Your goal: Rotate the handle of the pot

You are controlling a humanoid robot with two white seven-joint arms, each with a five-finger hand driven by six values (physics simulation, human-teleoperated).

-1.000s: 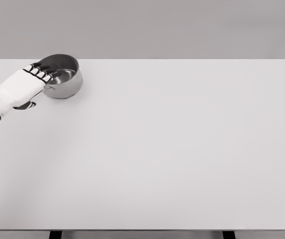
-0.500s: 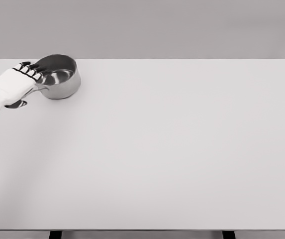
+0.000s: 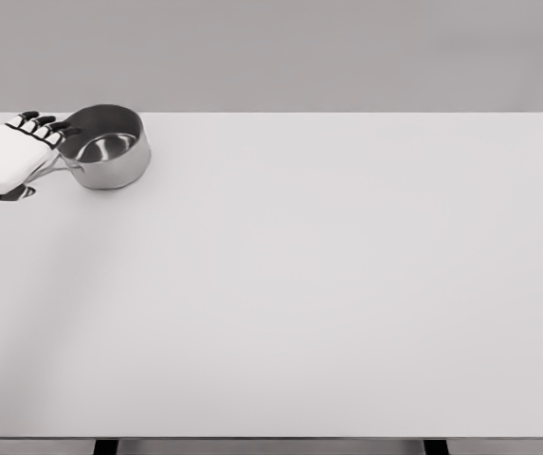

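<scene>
Steel pot (image 3: 108, 147) sits at the table's (image 3: 328, 284) far-left corner. My left hand (image 3: 6, 161) has slid leftward, fingers (image 3: 39, 125) curled over its handle (image 3: 55, 167); I judge the handle is swinging with it, rotation underway.

Only the pot (image 3: 107, 147) stands on the table (image 3: 328, 284), far-left corner.

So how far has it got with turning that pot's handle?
Done: the left hand has reached the steel pot at the table's far left corner. In hand: it covers the handle, which points left toward it; whether the fingers actually grip it is unclear. Left: I can't judge how much more turn is needed. The right arm is out of view.
</scene>
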